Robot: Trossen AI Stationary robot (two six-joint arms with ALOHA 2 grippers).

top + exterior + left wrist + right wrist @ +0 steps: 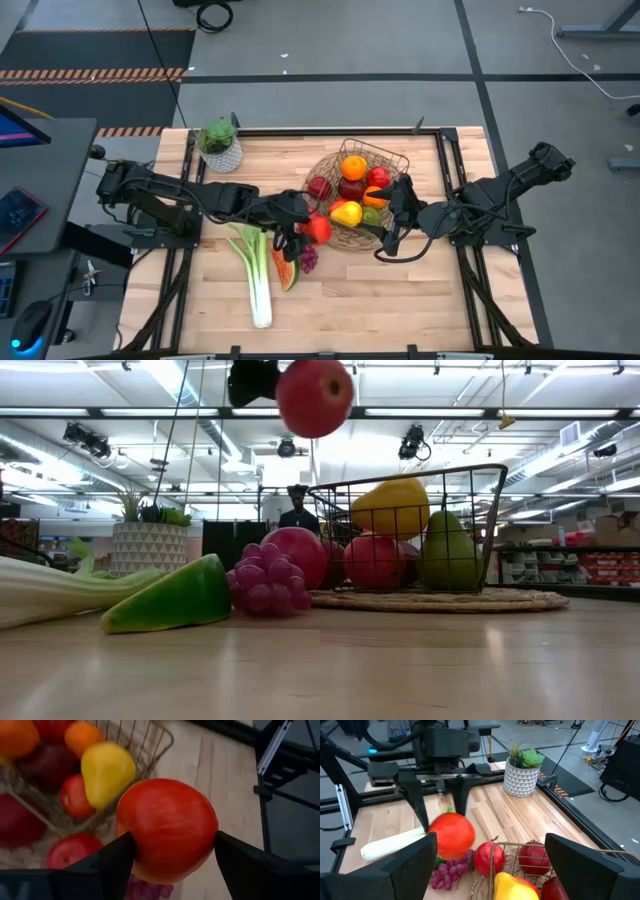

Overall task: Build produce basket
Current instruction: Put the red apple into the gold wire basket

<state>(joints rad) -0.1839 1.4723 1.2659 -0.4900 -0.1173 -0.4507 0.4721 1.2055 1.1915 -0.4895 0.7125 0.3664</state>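
Your left gripper [308, 232] is grasping a round red apple [318, 229] at frame centre, beside the brown wire-mesh basket [390, 158]; your right gripper [396, 215] is standing released.

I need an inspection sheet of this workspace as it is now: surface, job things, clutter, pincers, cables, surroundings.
Surface: wooden table.
Job things: basket holding fruit; leek, watermelon slice and grapes lying on the table.
Clutter: potted plant at the far edge.
Pincers: left pincer holds an apple in the air near the basket; right pincer open at the basket's rim.
Cables: white cable on the floor.
Surroundings: a person stands far behind.
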